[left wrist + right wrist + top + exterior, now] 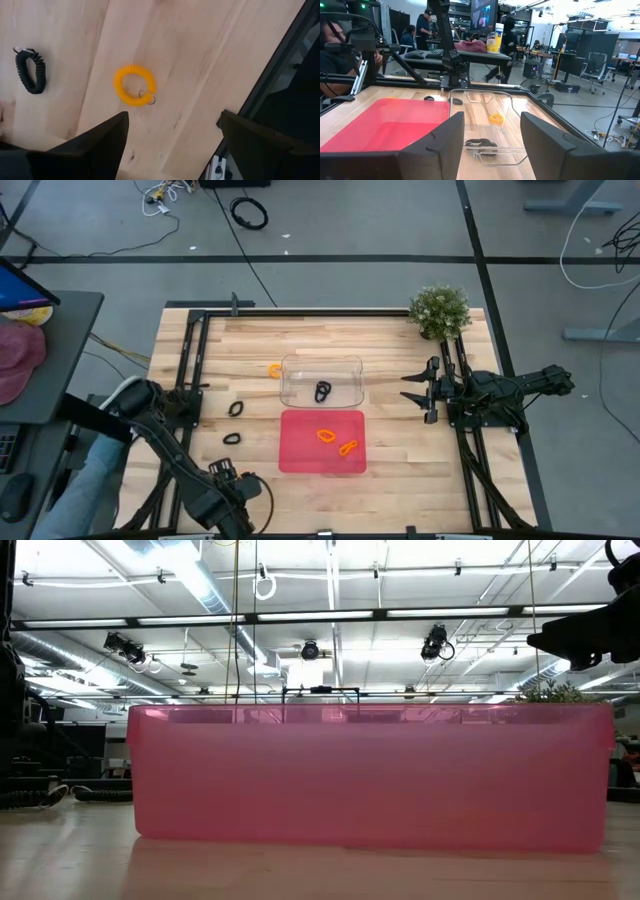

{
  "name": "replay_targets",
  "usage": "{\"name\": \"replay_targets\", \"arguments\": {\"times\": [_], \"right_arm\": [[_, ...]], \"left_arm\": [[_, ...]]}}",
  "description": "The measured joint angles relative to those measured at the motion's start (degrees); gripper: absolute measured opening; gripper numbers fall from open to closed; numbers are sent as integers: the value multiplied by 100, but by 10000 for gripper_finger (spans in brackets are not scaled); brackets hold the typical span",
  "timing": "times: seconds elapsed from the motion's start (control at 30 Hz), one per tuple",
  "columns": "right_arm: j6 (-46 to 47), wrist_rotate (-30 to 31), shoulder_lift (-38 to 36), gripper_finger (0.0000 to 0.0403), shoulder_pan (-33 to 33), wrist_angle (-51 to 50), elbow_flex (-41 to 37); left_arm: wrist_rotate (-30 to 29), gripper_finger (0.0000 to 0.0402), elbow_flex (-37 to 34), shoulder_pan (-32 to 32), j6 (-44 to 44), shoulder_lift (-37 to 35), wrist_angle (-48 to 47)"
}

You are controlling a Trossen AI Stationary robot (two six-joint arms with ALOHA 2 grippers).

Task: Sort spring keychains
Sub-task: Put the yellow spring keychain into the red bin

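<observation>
My left gripper (172, 145) is open near the table's near left edge (236, 483), above an orange spring keychain (134, 86) that lies flat on the wood. A black keychain (30, 70) lies near it. My right gripper (415, 387) is open at the table's right side, level, facing a clear container (322, 380) that holds one black keychain (322, 392). Two orange keychains (326, 434) (348, 447) lie in the red tray (300, 455). Two black keychains (236, 408) (232, 438) and two orange ones (274, 368) lie on the table.
A potted plant (440, 310) stands at the far right corner. Black rails (192, 370) run along the table's left and right sides. In the low view the red tray (370, 775) fills the front. People and desks show in the room beyond the table (420, 30).
</observation>
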Motion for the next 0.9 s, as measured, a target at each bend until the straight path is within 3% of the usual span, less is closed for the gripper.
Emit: {"name": "replay_targets", "arguments": {"times": [0.9], "right_arm": [[0, 0, -1, 198, -1, 2, 0]], "left_arm": [[-13, 320, -356, 10, 45, 0, 48]]}}
